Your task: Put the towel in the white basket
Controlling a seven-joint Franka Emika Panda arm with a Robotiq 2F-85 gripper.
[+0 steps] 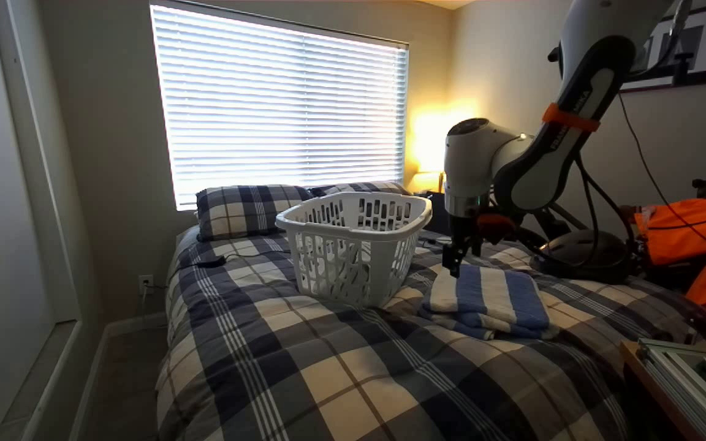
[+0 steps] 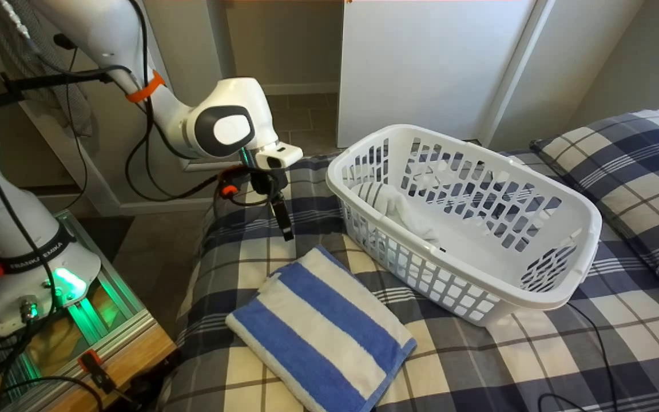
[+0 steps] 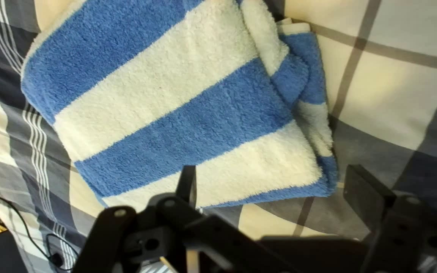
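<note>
Pincer (image 3: pixel 271 177) (jaws parted) above edge of towel (image 3: pixel 173 102).

The wrist view's top edge cuts off the towel (image 3: pixel 176 106).

We take this for a home bedroom. Below the claw (image 1: pixel 464 262) spreads a wide bed surface (image 1: pixel 328 373), dressed in a navy, grey and cream plaid fabric bedspread (image 2: pixel 478 366). Beyond the claw, in an exterior view, we see a plump rectangular pillow (image 1: pixel 249 211) in matching plaid cloth, broad white slatted window blinds (image 1: pixel 285 110), and a lamp (image 1: pixel 431 156) glowing a warm, soft yellow. Near the claw we also find a white, roughly oval plastic laundry basket (image 1: pixel 382 260) with slotted sides, and a folded towel (image 2: pixel 324 332) of fluffy cloth in wide blue and cream stripes.
</note>
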